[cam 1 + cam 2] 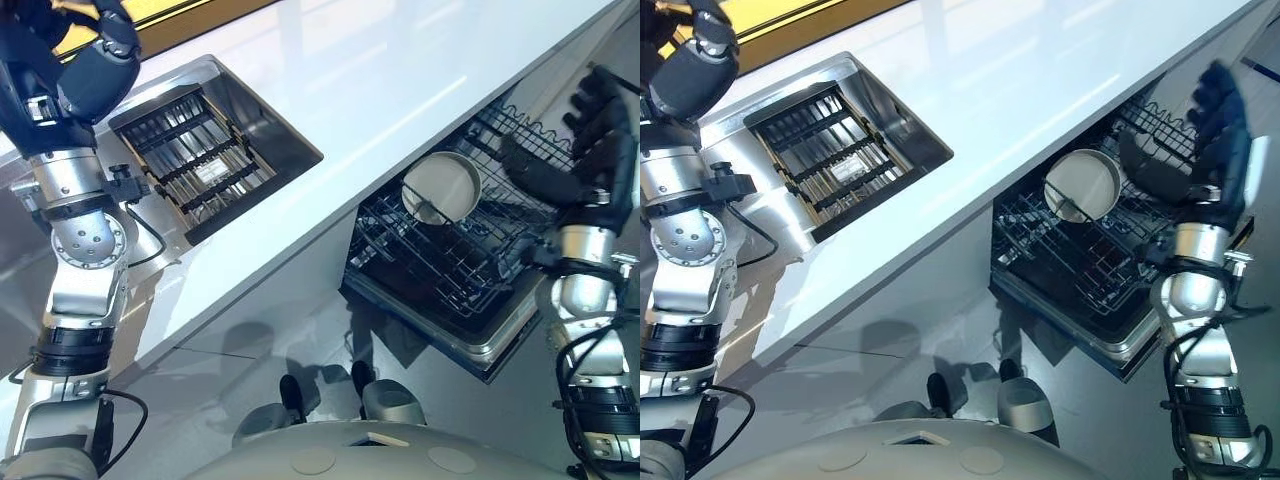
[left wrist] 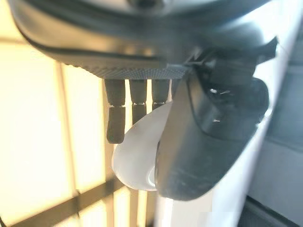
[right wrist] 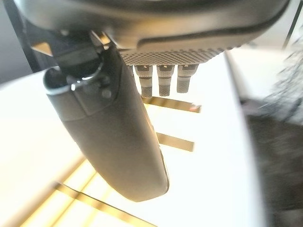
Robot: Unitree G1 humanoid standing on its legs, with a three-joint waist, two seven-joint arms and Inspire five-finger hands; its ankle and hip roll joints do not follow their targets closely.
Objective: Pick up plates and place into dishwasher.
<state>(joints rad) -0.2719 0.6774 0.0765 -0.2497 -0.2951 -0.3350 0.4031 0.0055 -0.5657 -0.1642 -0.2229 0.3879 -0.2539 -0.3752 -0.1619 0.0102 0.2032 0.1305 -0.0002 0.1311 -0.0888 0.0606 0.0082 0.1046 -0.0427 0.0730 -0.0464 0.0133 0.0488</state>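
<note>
1. Plate, round, cream and glazed [image 1: 442, 183], stands on edge inside the black wire dishwasher rack [image 1: 440, 270]. I judge it stiff, slick, breakable and fairly light, best pinched at the rim.
2. Right hand [image 1: 605, 130] hovers just above the rack, fingers spread wide, holding nothing.
3. Left hand [image 1: 95, 55] is well apart from the rack, fingers closed around a pale dish.
4. Hard to make out: the pale dish in the left hand is partly hidden by the thumb. The rack's lower corner is cut off behind the right arm.
</note>
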